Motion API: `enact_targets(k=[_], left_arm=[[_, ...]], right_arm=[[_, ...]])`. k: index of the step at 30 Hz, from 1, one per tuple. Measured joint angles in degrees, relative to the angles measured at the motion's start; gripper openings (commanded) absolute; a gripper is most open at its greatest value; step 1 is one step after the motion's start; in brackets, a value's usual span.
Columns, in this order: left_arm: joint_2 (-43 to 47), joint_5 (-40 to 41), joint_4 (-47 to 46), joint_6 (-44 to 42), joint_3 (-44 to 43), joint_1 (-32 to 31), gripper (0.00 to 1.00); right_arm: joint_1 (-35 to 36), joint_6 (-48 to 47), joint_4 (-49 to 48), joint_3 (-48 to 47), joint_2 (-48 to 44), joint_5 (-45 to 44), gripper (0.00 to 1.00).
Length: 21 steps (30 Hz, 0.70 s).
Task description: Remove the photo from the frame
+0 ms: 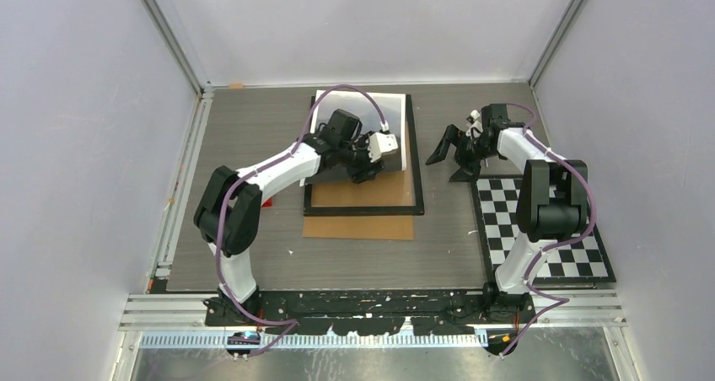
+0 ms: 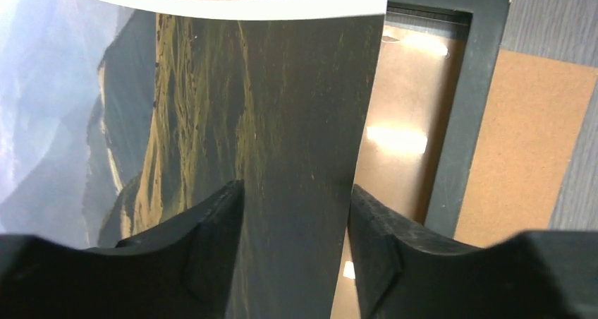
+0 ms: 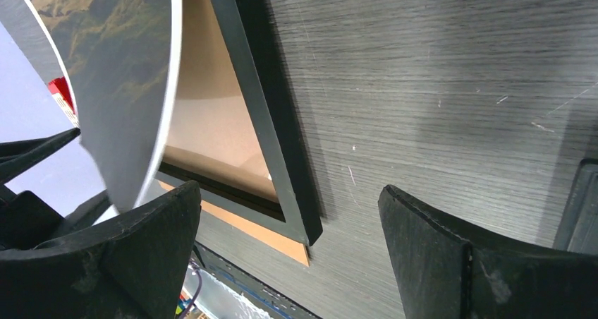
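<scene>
Scrap of something red [image 1: 266, 202] lies just left of the frame [image 1: 362, 211], by my left elbow; it is too small to name. The frame lies flat mid-table, black rim up. My left arm crosses its left edge, covering much of its far half.

My left gripper [image 1: 368, 166] hangs over the frame's middle. In my left wrist view its fingers [image 2: 211, 227] stand apart. The photo [image 2: 211, 107] faces the lens across the whole gap, hills and pale mountains showing. Its edge meets the tip of the finger on the right of that view; I see no pinch on the sheet.

The photo is lifted off the frame's far half and curled. From above its printed side [image 1: 400, 111] shows, partly behind my wrist and cable. Under it the frame's inside [image 2: 405, 121] is brown with glare spots.

A brown board [image 1: 358, 228] sticks out from under the frame's near edge.

Right of the frame, over bare table [image 3: 437, 86], my right gripper [image 1: 451, 149] is wide open and holds nothing. Its wrist view shows the frame's near-right corner [image 3: 296, 213] between the fingers. The curled photo [image 3: 120, 86] hangs close to the finger on the left of that view.

Further right and nearer than the frame lies a checkerboard [image 1: 548, 229], my right arm standing over it.
</scene>
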<state>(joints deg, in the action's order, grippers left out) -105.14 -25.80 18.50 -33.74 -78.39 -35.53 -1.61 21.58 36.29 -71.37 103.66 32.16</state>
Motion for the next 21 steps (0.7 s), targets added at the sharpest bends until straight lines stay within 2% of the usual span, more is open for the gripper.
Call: enact_targets(k=[3, 7, 13, 21], left_arm=[[0.09, -0.04, 0.63, -0.11, 0.24, -0.11, 0.68], [2.60, 0.02, 1.88, -1.42, 3.58, -0.11, 0.70], [10.03, 0.00, 4.26, -3.06, 10.16, -0.11, 0.70], [14.51, 0.09, 7.10, -3.52, 15.58, 0.22, 0.71]], right_arm=[[0.20, 0.09, -0.48, 0.09, 0.00, 0.00, 0.99], [0.85, 0.55, -1.90, 0.09, 0.00, -0.15, 0.96], [2.01, 1.60, -4.57, -0.09, 2.29, -0.37, 0.85], [5.31, 2.60, -6.19, -2.40, 7.89, -0.61, 0.79]])
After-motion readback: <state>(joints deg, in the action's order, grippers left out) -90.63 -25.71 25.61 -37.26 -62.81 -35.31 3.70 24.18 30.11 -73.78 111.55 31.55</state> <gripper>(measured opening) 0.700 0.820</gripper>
